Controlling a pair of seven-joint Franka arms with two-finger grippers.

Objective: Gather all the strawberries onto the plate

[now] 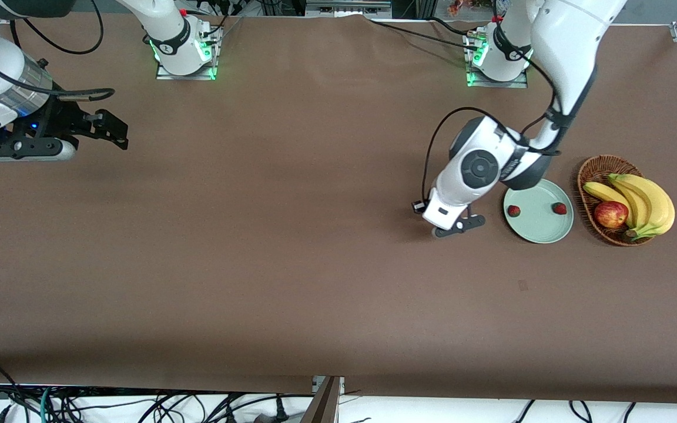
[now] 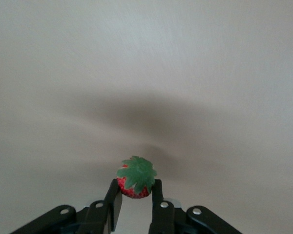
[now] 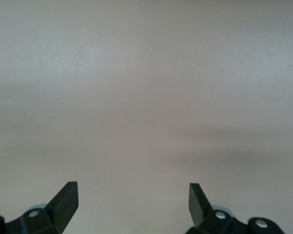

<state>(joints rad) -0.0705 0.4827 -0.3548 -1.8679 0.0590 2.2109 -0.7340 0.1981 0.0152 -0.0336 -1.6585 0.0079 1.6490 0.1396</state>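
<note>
Left end effector (image 2: 136,195) was pinched shut on the third strawberry (image 2: 136,178), low over bare bench (image 1: 291,247) just beside the plate (image 1: 541,226), on the side twd the right arm's end. Fingers (image 2: 114,200) gripped the red body from both sides, leafy cap up and clear of the pads.

Right end effector (image 3: 133,197) was spread wide w/ nothing in it, waiting over the bench edge at the right arm's end.

Doing this step well, imo: lift straight up first so the berry doesn't drag on the bench, carry it sideways over the plate rim w/ some clearance, lower close to the plate floor before letting go so it won't bounce or roll out. Aim for bare plate between the two berries already there, not on top of either. Grip looks centred but the berry's tiny, so slow moves are safer.

Strawberries: small, red, seed-dotted, dark green jagged tops. Two (image 1: 513,210) (image 1: 560,208) sat in the plate, well apart, near the rim on either side. Plate was pale mint, round, shallow, glossy, near the bench's left-arm end, just beside a wicker basket (image 1: 592,167) holding bananas (image 1: 644,200) and an apple (image 1: 611,214)
</note>
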